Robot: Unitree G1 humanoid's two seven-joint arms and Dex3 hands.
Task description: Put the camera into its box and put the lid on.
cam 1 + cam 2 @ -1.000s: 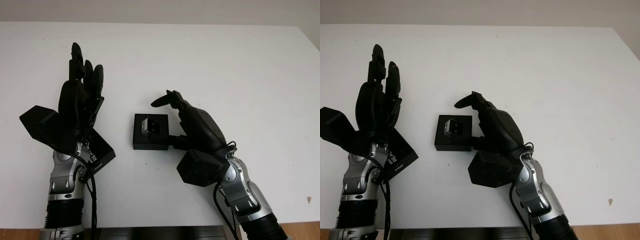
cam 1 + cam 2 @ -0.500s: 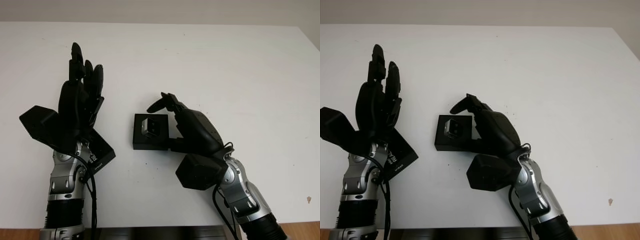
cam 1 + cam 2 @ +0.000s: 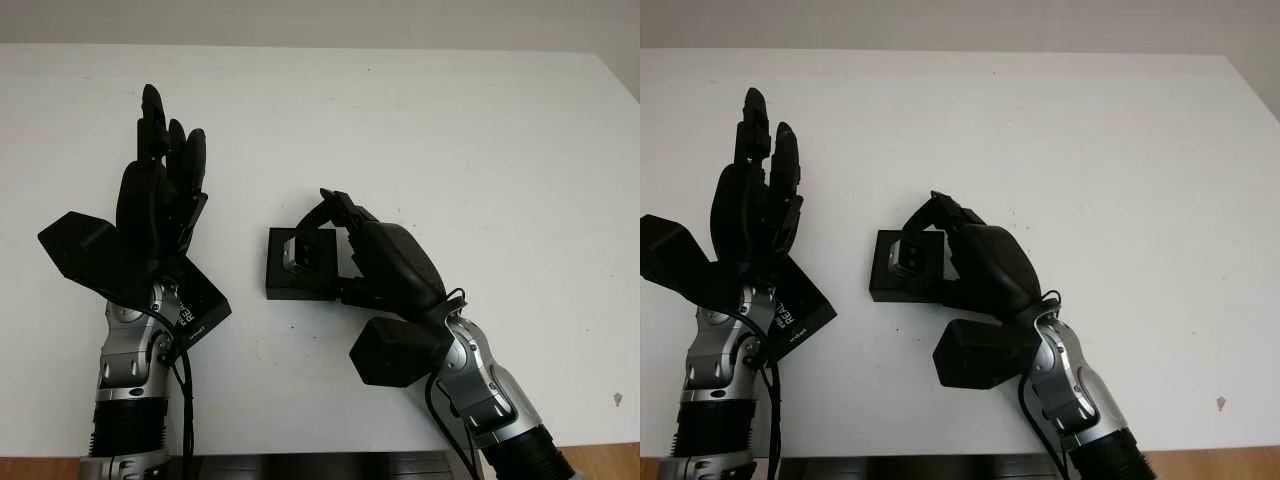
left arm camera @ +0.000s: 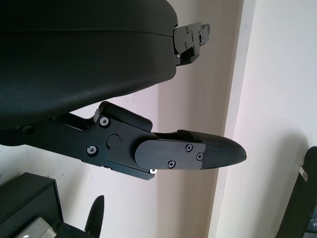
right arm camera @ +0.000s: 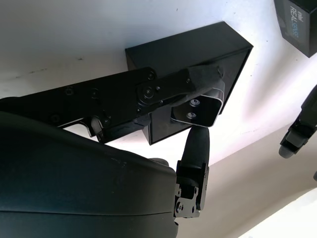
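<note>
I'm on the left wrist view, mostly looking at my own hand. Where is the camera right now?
Observer: The camera sits inside the black box, mid-table.
Operator: What's the right hand doing?
Observer: The right hand is at the box, fingers closed on the camera.
Operator: And the lid?
Observer: The lid lies on the table on the left arm's side of the box, partly under the left hand, which is open above it.
</note>
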